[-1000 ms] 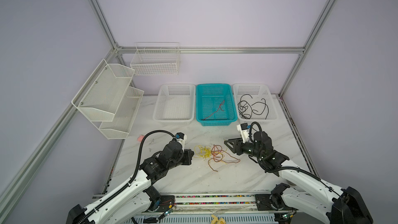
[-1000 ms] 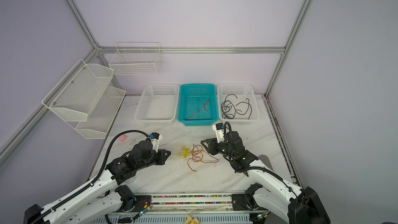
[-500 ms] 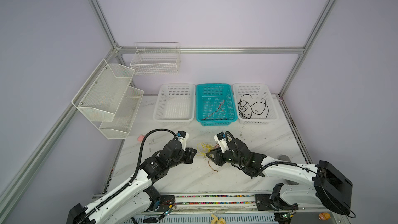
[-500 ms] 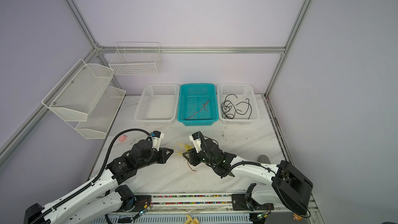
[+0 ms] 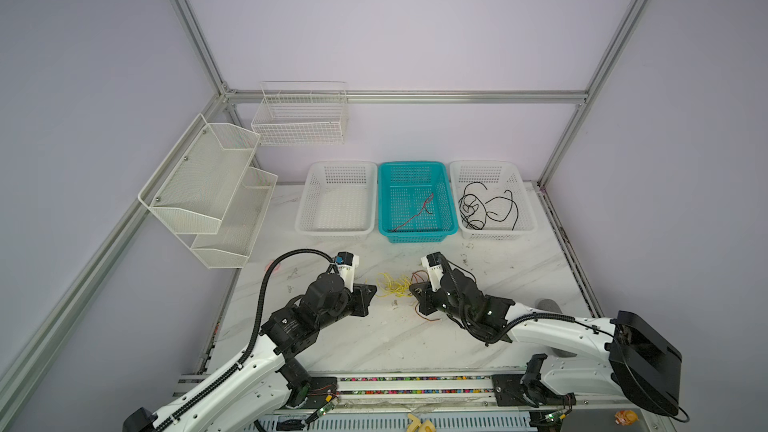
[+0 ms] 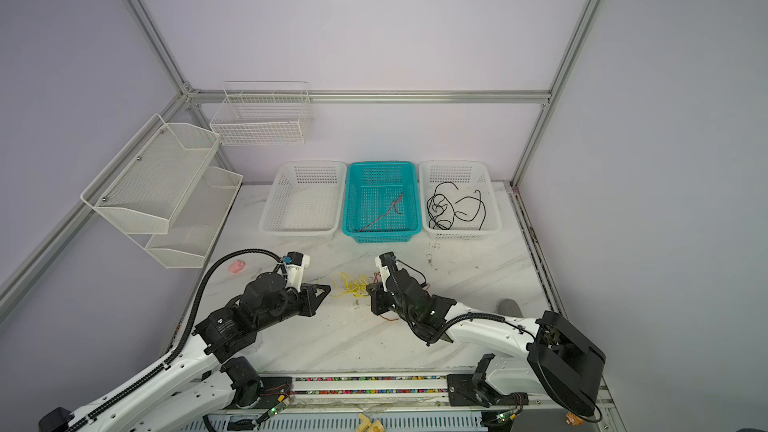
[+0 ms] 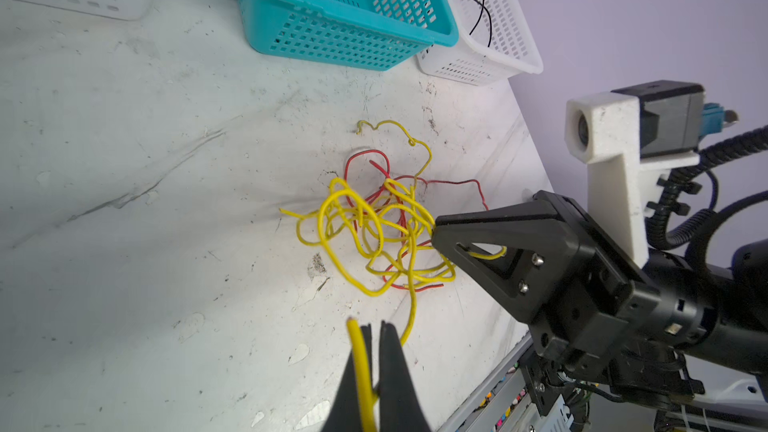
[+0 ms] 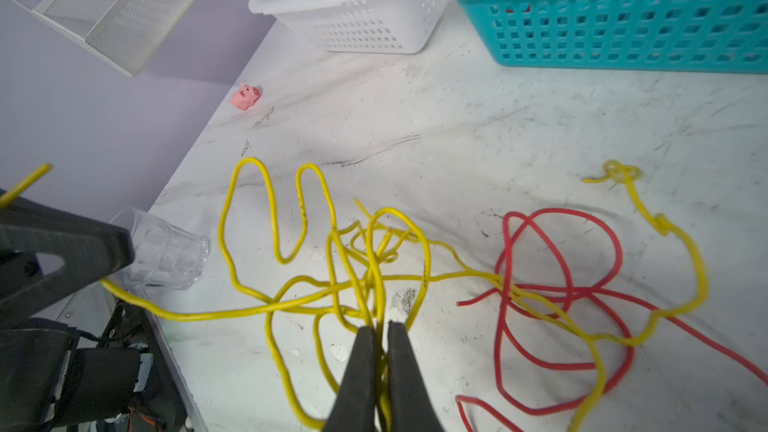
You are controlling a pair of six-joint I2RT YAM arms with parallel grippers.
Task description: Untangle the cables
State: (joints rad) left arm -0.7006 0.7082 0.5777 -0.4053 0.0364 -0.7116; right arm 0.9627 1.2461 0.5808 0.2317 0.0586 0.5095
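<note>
Black left gripper (image 7: 375,328) is clenched on the yellow cables (image 5: 392,284) at the tangle's nine o'clock; the right gripper (image 8: 380,326) pinches them at three. Red cables (image 8: 569,293) knot among them on the scuffed white marble tabletop (image 5: 395,342). Three baskets (image 5: 413,164) stand at twelve o'clock, against lilac walls (image 5: 415,35).

Four lenses over one marble tabletop (image 5: 519,268)
Both top views look steeply down from high in front. Wrist cameras sit close behind the left pincer (image 7: 374,328) and right pincer (image 8: 381,326), facing each other across the yellow cable tangle (image 7: 376,226) all four share.
</note>
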